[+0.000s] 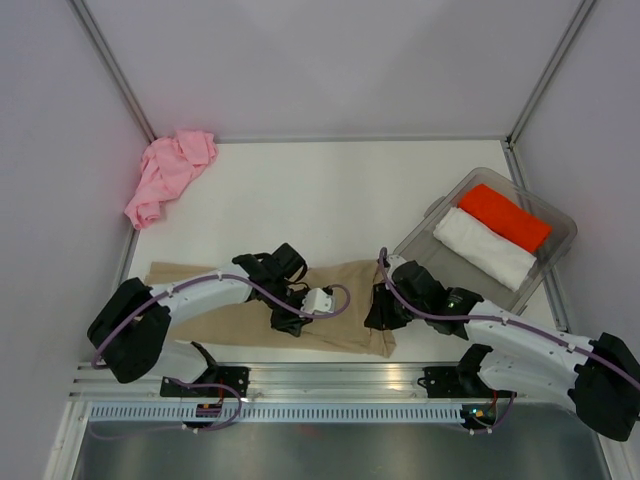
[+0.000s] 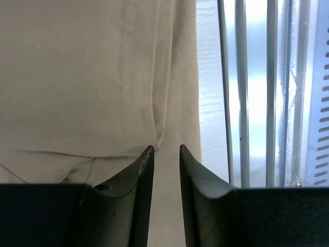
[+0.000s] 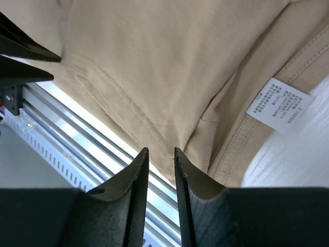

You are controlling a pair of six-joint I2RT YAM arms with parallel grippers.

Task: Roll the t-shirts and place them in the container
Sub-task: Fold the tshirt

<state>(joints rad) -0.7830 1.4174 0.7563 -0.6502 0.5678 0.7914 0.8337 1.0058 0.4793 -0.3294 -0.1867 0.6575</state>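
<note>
Here the tan shirt (image 1: 350,335) lies near the front edge of the table (image 1: 330,190). It is spread out flat and long, from left to right. Both arms bend in over it.

The left claw (image 1: 288,322) is down over the middle of the shirt. In its own camera the two fingers are a little apart, with a thin gap. Nothing is in the gap, and you can see tan cloth under it. A sewn seam (image 2: 128,77) runs up the cloth ahead of the fingers. To the right the cloth ends, and past a strip of white table come the shiny rails (image 2: 241,92).

The right claw (image 1: 380,318) is at the right end of the shirt, close to its front edge. Its fingers are a little apart too, and they hold nothing. Just past the tips is the stitched edge of the shirt, with rails below it. A small white tag (image 3: 277,105) with tiny print sits on the cloth to the right. I cannot tell if either claw touches the cloth.

The pink shirt (image 1: 170,175) lies in a crumpled heap in the far left corner, well apart from the arms.

A clear bin (image 1: 420,240) sits on the right side of the table. In it lie an orange cloth (image 1: 505,217) and a white cloth (image 1: 483,248), side by side.
</note>
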